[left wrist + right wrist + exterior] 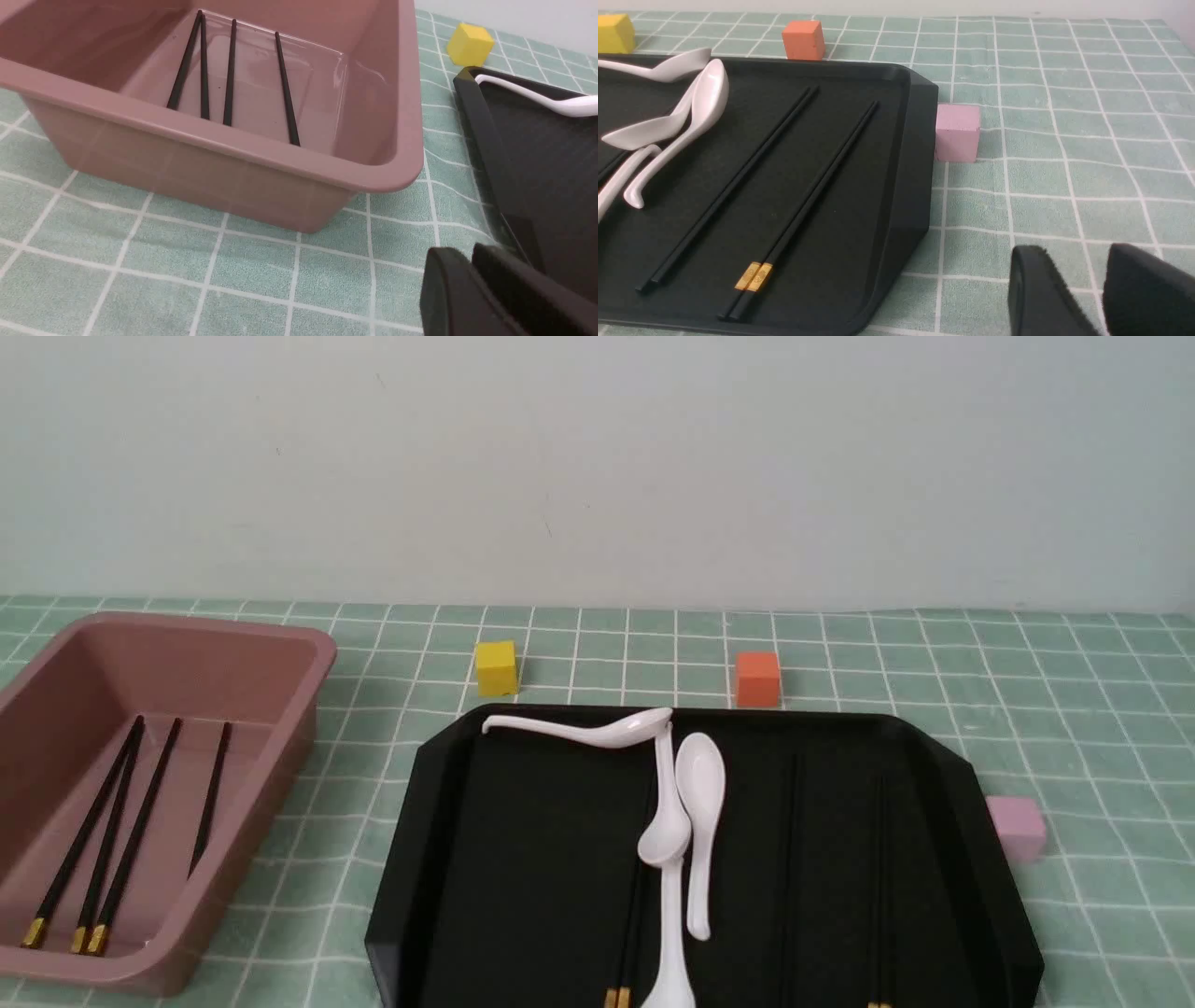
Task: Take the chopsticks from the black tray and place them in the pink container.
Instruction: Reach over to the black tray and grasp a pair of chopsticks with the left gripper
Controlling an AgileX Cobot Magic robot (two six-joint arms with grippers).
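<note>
Several black chopsticks (131, 831) lie in the pink container (317, 653), gold ends toward me; the left wrist view shows these chopsticks (231, 70) on its floor. The black tray (523, 859) holds more chopsticks, hard to see against the black; gold butt ends (616, 999) show at its near edge. In the right wrist view one pair (808, 200) with gold ends and another pair (738, 182) lie on the tray (868, 186). My left gripper (469, 254) is shut and empty, over the cloth between container (280, 158) and tray. My right gripper (1078, 261) is open, over cloth right of the tray.
Several white spoons (700, 821) lie across the tray's middle, one over a chopstick pair. A yellow cube (496, 667) and an orange cube (757, 678) stand behind the tray. A small pale-pink cube (1016, 826) sits against its right rim. Green checked cloth covers the table.
</note>
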